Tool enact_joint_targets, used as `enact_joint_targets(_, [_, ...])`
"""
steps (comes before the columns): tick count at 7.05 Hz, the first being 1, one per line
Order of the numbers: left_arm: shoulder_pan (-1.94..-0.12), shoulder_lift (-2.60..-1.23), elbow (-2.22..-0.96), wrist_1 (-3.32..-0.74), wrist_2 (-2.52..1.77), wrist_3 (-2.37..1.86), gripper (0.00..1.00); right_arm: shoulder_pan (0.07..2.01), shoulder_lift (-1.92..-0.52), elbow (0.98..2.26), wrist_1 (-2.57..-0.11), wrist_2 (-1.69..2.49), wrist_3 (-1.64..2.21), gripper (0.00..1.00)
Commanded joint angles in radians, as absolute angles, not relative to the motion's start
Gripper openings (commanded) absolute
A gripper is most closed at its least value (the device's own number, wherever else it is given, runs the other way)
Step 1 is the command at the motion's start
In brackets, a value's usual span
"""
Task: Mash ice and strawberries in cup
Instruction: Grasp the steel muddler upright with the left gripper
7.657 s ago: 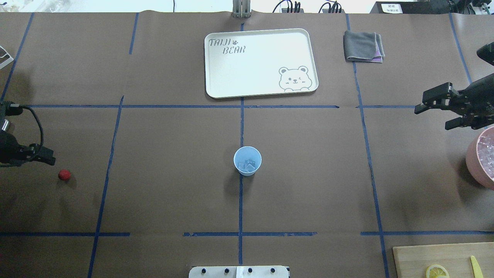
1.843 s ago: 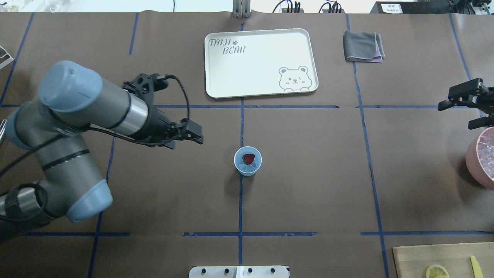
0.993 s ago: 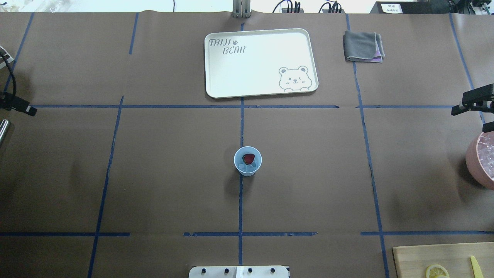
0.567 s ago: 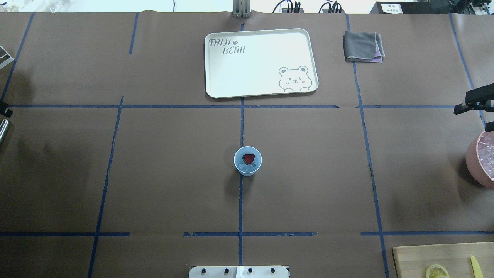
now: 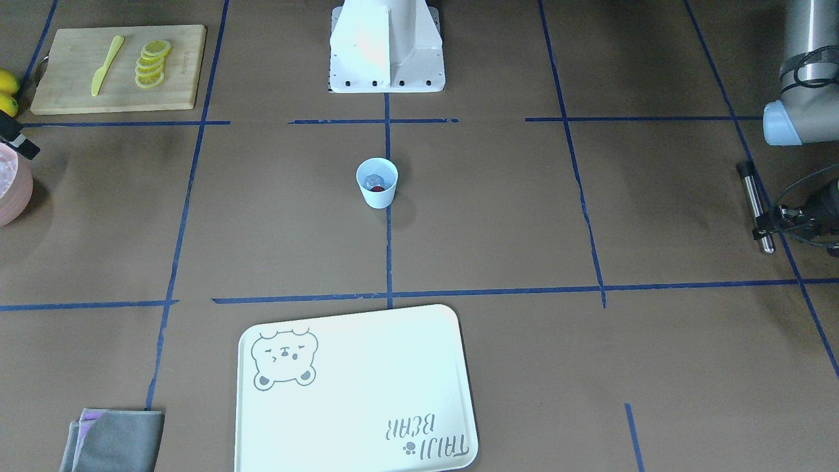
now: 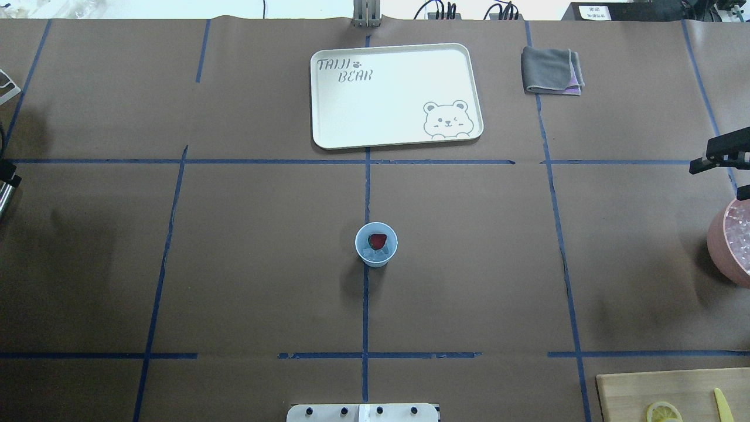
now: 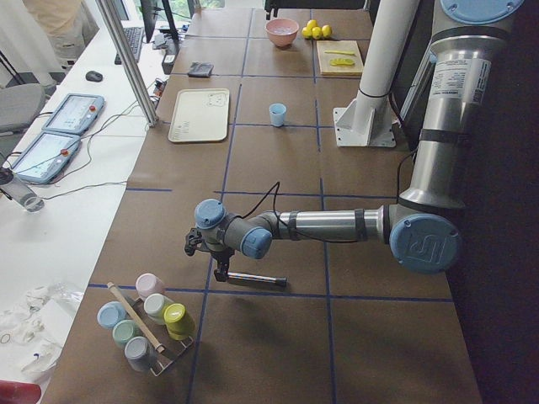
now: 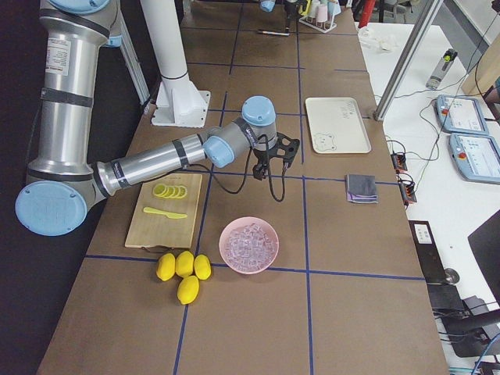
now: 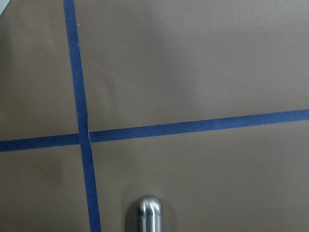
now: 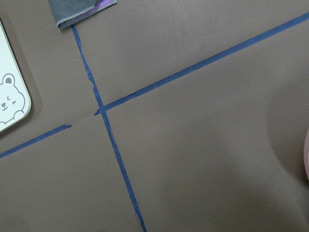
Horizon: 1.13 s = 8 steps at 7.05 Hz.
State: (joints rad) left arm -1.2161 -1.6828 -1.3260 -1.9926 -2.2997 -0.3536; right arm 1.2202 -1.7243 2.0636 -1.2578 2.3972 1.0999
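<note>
The pale blue cup stands upright at the table's middle. Inside it a red strawberry rests on clear ice. Far off at the table's left end, my left gripper hangs low over a metal rod, fingers on either side of it and open. The left wrist view shows only the rod's rounded tip on the paper. My right gripper stands open and empty at the right edge, just behind the pink bowl.
The pink bowl holds more ice cubes. A white bear tray and a folded grey cloth lie at the far side. A cutting board carries lemon slices and a yellow knife. A rack of coloured cups stands beyond the rod.
The strawberry, once on the table at the left, now lies in the cup. My left arm has swung away from the cup to the rod. The right gripper drew back rightward.
</note>
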Motion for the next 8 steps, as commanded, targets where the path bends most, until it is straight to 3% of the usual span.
enact_joint_targets(1, [-1.19, -1.675, -1.316, -1.993, -2.299, -0.364, 0.93, 1.22, -1.723, 2.06, -1.258, 2.396, 1.1, 1.0])
enact_joint_targets(8, [-1.18, -1.674, -1.267, -2.003, -2.299, -0.368, 0.89, 1.22, -1.721, 2.065, -1.256, 2.396, 1.1, 1.0])
